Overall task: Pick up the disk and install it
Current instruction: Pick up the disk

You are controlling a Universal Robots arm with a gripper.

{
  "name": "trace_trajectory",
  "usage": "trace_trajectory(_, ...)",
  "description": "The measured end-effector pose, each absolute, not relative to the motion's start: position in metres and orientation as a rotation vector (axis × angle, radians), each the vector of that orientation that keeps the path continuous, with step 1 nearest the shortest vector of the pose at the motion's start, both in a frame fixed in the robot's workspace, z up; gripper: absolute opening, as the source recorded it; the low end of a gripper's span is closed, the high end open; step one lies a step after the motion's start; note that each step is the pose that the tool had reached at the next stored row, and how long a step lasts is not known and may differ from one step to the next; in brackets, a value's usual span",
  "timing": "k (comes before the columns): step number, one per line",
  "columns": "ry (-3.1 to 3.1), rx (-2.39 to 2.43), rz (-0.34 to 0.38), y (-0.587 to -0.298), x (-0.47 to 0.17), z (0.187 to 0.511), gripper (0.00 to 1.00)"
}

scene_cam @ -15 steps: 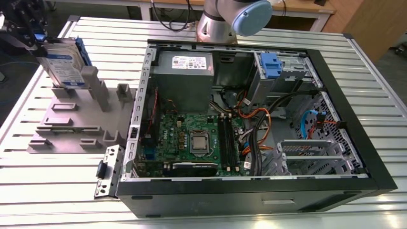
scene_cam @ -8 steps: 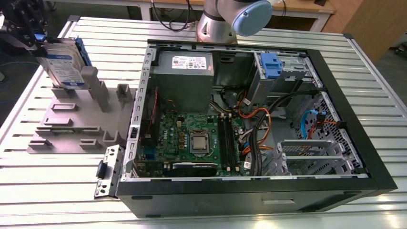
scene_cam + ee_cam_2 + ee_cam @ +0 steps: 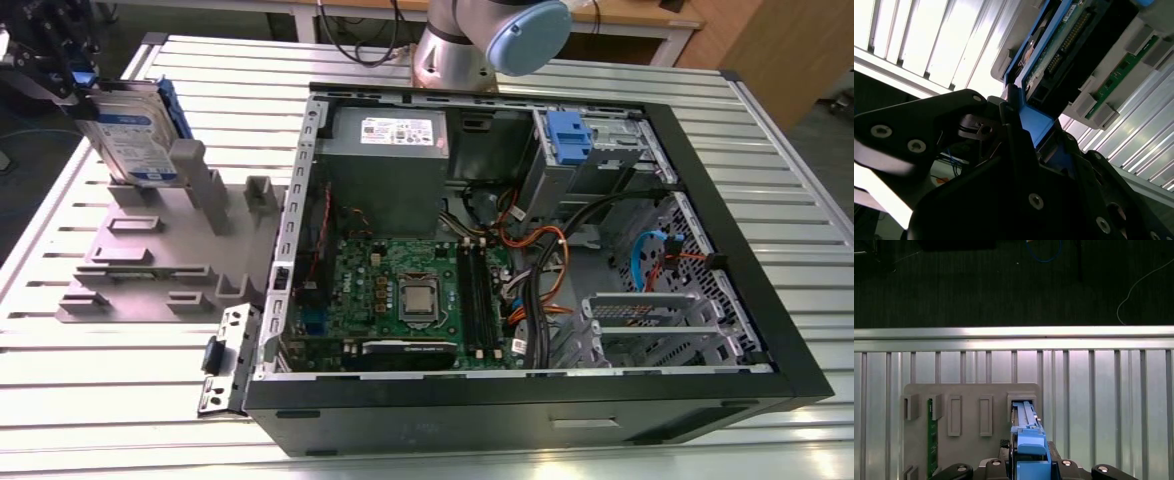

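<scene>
The disk (image 3: 131, 135) — on edge — sits clamped in the claw (image 3: 78, 85).

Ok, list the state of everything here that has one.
disk: upright in an end slot of the grey holder, gripped at its top.
gripper: jaws shut on the disk's blue frame.
grey holder: bearing the disk.
computer case: lying on its side, open, insides exposed.
</scene>
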State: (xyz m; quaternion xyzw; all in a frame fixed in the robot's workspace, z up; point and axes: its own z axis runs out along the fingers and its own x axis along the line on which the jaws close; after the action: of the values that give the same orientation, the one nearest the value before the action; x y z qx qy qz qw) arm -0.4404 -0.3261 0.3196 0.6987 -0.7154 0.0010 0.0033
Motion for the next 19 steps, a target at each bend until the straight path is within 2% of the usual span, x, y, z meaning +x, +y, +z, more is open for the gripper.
trace_trajectory(19, -2.242, 2.189, 0.005, -0.3261, -0.4404, 0.3268, 0.36)
